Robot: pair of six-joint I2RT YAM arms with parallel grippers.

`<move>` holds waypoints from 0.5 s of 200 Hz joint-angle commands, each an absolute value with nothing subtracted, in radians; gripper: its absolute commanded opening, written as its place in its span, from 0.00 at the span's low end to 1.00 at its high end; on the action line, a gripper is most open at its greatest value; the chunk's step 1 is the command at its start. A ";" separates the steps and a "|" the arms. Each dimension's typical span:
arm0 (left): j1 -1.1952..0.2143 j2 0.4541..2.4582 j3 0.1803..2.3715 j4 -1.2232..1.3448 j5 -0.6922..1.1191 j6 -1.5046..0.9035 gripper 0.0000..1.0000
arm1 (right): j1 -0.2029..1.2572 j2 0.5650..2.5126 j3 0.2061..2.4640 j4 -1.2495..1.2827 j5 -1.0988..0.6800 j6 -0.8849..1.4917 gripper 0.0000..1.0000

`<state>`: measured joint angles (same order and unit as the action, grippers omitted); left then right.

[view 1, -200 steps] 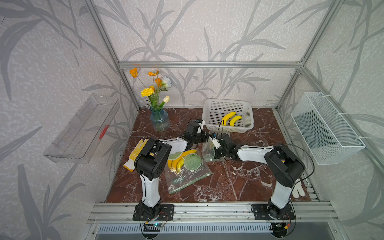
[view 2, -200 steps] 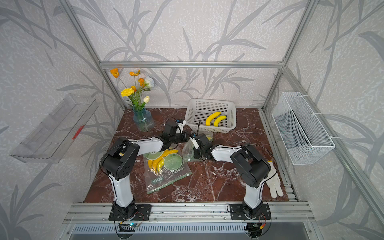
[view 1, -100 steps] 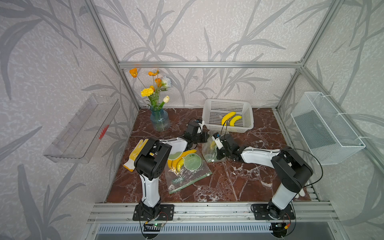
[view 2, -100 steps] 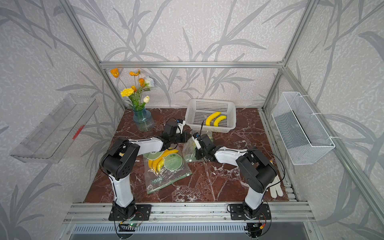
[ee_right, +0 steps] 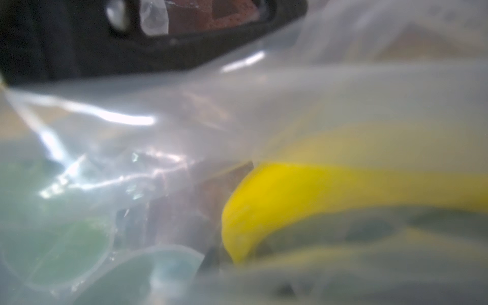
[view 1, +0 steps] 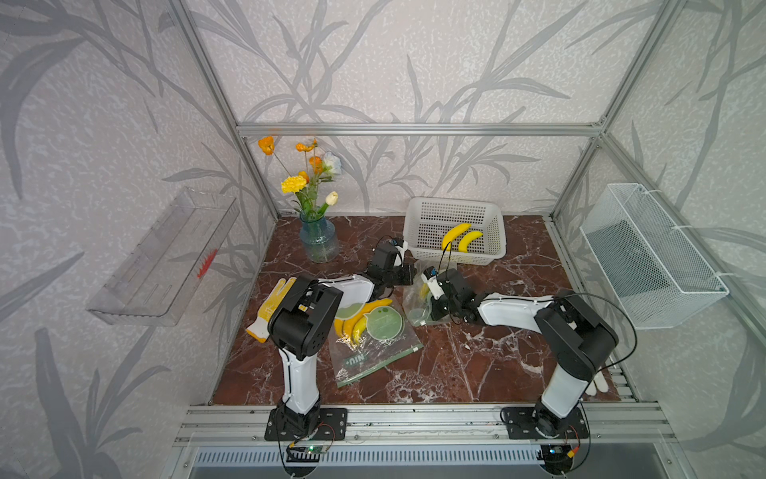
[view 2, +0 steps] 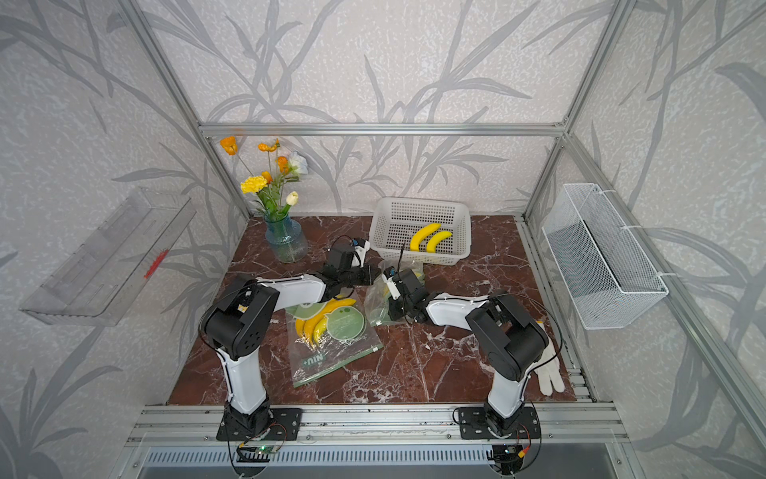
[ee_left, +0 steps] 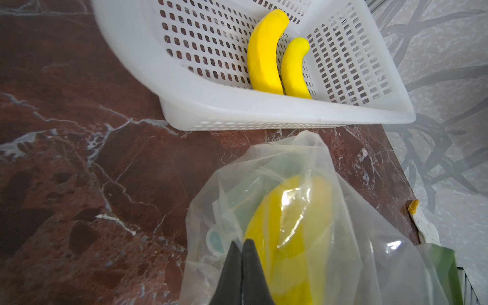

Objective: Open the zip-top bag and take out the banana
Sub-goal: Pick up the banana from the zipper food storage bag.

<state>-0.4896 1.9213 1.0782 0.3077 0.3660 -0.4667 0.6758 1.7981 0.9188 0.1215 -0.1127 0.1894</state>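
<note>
Nudged right claw (view 1: pixel 429 309) closer against bag (view 1: pixel 414 296) since a second ago.
Pinching bag film with tightly closed left claw (ee_left: pixel 241 244); cannot tell right claw's gap, blurred behind plastic. Keeping banana (ee_left: pixel 290 224) inside bag, on table (view 1: pixel 476 365) between both claws, just before basket (view 1: pixel 485 259) with two loose bananas (view 1: pixel 456 236).

Tabletop (view 1: pixel 476 365) and side walls, far to near

Vase (view 1: pixel 318 242) at far left. Perforated basket (view 1: pixel 414 232) at far centre-right, with two bananas (view 1: pixel 455 236) side by side in it. Far zip-top bag (view 1: pixel 416 298) lies just near of the basket, with a banana (ee_left: pixel 290 237) inside. Near zip-top bag (view 1: pixel 373 352) lies flat, left of centre. One glove (view 1: pixel 271 305) at the left edge, another glove (view 2: pixel 549 373) at near right. Shelf (view 1: pixel 161 261) on the left wall, wire basket (view 1: pixel 650 257) on the right wall.
</note>
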 commanded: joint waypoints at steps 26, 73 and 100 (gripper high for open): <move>-0.495 1.925 1.078 0.316 0.364 -0.461 0.00 | 0.675 1.790 0.930 0.126 -0.098 0.193 0.14; -0.495 1.929 1.081 0.304 0.334 -0.449 0.00 | 0.676 1.743 0.906 0.124 -0.107 0.206 0.04; -0.495 1.931 1.083 0.272 0.283 -0.420 0.00 | 0.675 1.658 0.868 0.093 -0.122 0.207 0.02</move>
<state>-0.4900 1.9213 1.0782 0.3038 0.3393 -0.4587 0.6758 1.7557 0.9009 0.1211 -0.1059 0.1951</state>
